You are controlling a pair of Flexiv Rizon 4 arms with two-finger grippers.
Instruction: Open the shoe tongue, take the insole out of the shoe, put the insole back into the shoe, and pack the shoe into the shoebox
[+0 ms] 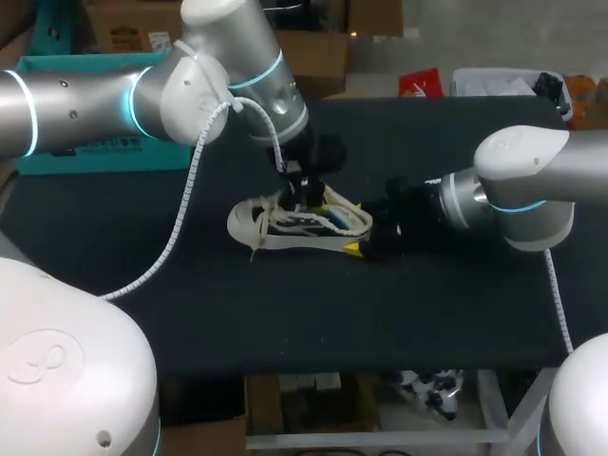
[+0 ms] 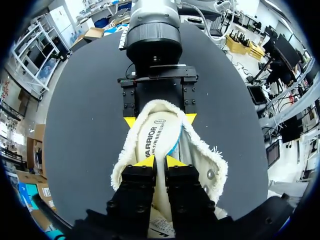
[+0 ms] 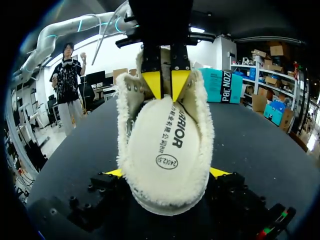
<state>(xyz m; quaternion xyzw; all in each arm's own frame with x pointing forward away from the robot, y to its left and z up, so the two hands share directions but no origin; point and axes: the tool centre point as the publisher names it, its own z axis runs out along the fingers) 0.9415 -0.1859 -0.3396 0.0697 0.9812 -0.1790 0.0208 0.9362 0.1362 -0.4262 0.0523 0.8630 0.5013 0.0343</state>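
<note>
Your left gripper (image 2: 162, 161) stands narrow, tips almost together, pinching the insole (image 3: 165, 140) toward the toe end. Your right gripper (image 3: 167, 172) clamps the heel of the shoe (image 1: 299, 223) from both sides.

The shoe's mouth stands open and the insole is bent and partly lifted inside. You cannot tell from this whether it is about to come out or is just being seated again. Packing is clearly not yet done.

The shoe rests near the middle of the black table (image 1: 190, 313). The teal box (image 1: 95, 152), probably the shoebox, sits well apart at the far left.
</note>
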